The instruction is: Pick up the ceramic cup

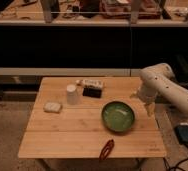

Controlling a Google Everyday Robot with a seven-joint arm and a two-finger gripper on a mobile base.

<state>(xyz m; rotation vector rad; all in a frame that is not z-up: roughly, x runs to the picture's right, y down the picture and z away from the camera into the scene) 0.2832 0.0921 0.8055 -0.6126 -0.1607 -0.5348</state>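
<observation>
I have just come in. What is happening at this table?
A one-armed robot is working at a wooden table. Its gripper hangs near the table's right edge, just right of the green bowl. The ceramic cup stands upright on the left part of the table, untouched, with the bowl between it and the gripper. A pale block lies to the left of the cup.

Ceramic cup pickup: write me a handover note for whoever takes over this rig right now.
Gripper: hangs at the right edge of the wooden table, just right of the wide green bowl, far from the cup.
Small white handleless ceramic cup: stands on the table's back left part, left of a small dark box and behind-right of a flat pale sponge-like block.
Done: nothing; the cup is not yet grasped.
Left: reach across to the cup, grasp, lift.
</observation>
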